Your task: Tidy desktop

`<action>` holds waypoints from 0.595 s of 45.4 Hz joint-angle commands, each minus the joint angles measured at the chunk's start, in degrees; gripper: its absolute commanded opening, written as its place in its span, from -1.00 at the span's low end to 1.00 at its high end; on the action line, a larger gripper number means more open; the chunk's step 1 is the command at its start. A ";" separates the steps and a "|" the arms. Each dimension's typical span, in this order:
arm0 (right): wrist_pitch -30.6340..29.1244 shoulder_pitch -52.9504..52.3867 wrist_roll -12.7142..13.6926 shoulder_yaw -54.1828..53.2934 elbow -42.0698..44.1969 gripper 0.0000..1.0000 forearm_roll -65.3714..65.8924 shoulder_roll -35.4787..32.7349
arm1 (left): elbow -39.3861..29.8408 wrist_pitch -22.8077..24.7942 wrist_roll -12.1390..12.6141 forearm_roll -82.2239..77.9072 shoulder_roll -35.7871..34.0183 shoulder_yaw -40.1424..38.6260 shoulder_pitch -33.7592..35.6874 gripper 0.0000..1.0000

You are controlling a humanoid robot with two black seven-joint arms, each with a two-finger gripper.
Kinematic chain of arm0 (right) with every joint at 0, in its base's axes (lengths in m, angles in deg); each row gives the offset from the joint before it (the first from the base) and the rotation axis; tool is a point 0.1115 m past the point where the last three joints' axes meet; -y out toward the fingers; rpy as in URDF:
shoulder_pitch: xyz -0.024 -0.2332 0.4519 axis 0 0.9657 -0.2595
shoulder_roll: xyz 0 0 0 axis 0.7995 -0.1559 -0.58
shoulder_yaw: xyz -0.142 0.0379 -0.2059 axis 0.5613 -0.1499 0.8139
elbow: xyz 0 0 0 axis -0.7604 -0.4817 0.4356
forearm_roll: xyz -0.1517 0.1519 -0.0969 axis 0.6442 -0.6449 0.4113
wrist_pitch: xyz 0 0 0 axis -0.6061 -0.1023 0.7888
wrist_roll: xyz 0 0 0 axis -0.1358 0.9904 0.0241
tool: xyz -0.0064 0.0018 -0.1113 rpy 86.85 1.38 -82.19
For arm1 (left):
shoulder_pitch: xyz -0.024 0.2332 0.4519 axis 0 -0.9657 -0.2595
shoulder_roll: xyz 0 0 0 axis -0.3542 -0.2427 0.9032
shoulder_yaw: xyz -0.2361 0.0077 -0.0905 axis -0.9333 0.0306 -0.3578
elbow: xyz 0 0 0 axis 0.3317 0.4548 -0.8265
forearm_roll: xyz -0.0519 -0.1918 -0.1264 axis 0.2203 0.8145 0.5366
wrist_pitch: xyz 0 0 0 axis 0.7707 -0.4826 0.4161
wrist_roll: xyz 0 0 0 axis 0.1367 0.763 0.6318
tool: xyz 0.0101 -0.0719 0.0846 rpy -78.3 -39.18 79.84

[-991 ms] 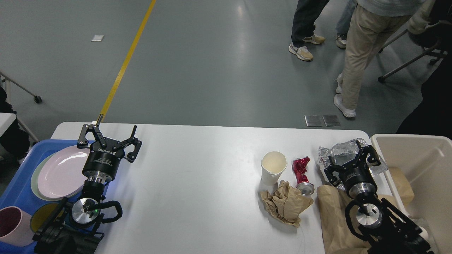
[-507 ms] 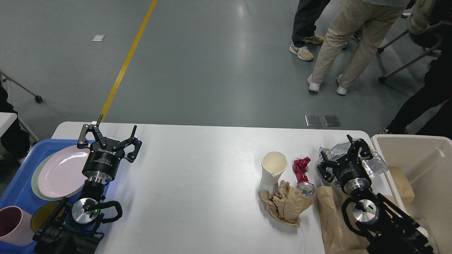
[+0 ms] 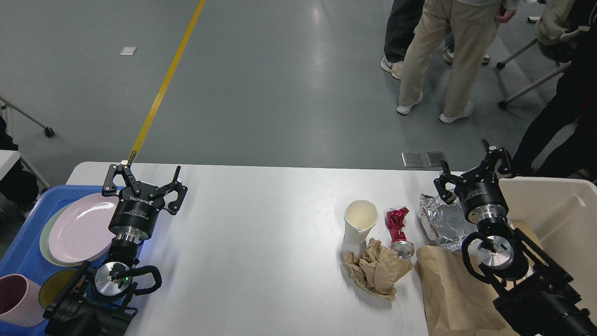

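Note:
The white desktop (image 3: 261, 242) fills the lower view. On its right lie a white paper cup (image 3: 360, 221), a crushed red can (image 3: 399, 229), a crumpled brown paper wad (image 3: 377, 269), a silver foil bag (image 3: 438, 221) and a flat brown paper bag (image 3: 450, 294). My right gripper (image 3: 473, 165) is open and empty, raised above the far right edge beside the foil. My left gripper (image 3: 142, 177) is open and empty over the desktop's left end, next to the pink plate (image 3: 77, 228).
A blue tray (image 3: 21, 252) at the left holds the pink plate, a mauve cup (image 3: 14, 298) and a yellow dish (image 3: 53, 287). A beige bin (image 3: 559, 219) stands at the right. People stand and walk beyond the table's far side.
My right gripper rose from over the foil bag and moved back and right toward the bin's corner, empty. The foil now lies mostly uncovered. The left arm stayed still. People behind walked.

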 commanded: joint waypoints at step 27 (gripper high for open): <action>-1.10 -27.12 0.19 62.18 -3.10 1.00 -0.35 -28.24 | 0.00 0.00 0.00 0.00 0.00 0.00 0.00 0.93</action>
